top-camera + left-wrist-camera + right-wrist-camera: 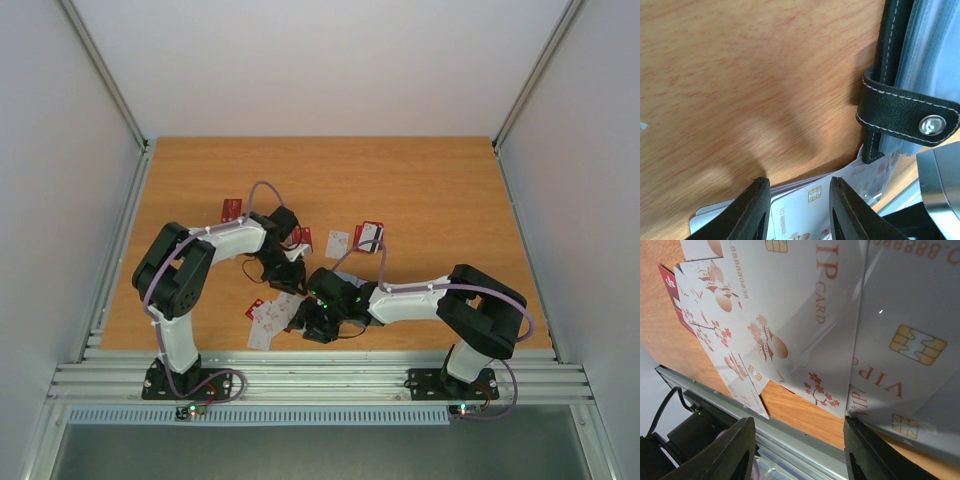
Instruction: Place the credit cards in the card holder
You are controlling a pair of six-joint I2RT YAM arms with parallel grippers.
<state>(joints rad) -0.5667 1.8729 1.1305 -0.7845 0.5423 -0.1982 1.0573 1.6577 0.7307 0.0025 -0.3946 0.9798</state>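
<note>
2 tools half open, gripping nothing: left tool (797, 187) over credit cards (801, 207), right tool (799, 425) likewise.

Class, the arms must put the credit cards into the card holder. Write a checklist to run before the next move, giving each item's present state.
1. Card holder strap unsnapped: ok.
2. Left gripper jaws apart, with a white card showing between them: ok.
3. Right gripper jaws apart, nothing held: ok.
4. Credit cards lying singly for a clean pick: not ok, they overlap.
5. Any cards already in the sleeves: cannot tell.
</note>
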